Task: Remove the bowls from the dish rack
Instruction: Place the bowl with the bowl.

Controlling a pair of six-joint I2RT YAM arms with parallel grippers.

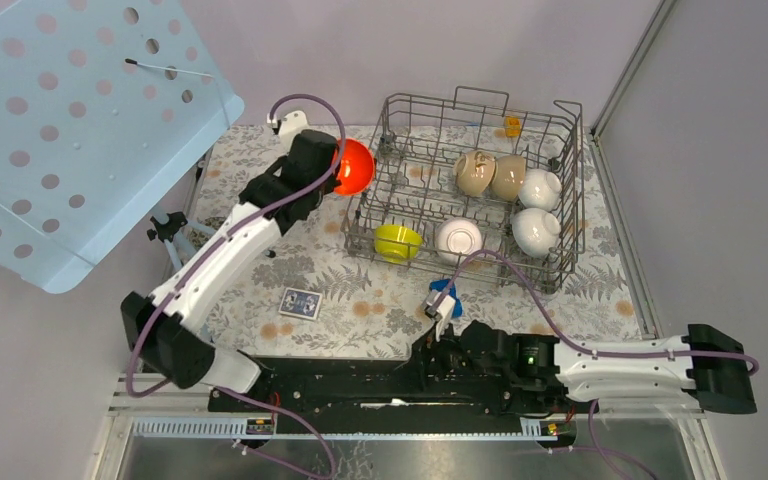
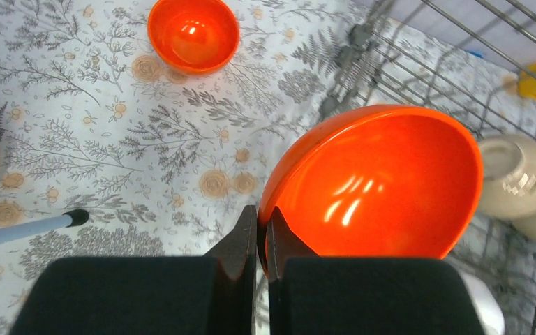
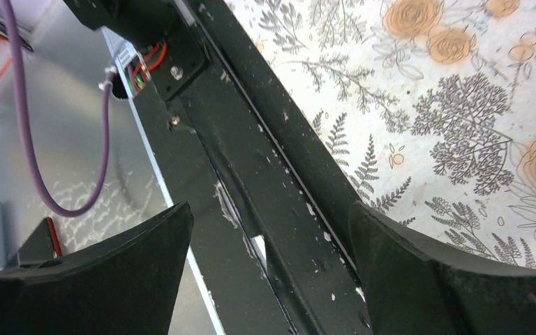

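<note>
Tablecloth (image 1: 360,310), floral, between pale walls (image 1: 460,40); left tool (image 2: 259,216) tight on orange-red bowl (image 2: 377,181), right tool (image 3: 269,209) wide apart.

Grey wire dish rack (image 1: 566,262) holds a yellow-green glossy bowl (image 1: 397,241), three white bowls (image 1: 458,240), two beige bowls (image 1: 475,173) on their sides. One orange-red bowl (image 2: 384,188) tilted, rim pinched in left gripper (image 2: 261,225), beside rack; second orange-red bowl (image 2: 192,33) upright outside.

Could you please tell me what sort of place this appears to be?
Probably a robotics lab bench staged as a kitchen: two arms bolted to a black rail, a wire dish rack of bowls on a floral tablecloth, plain grey walls around.
</note>
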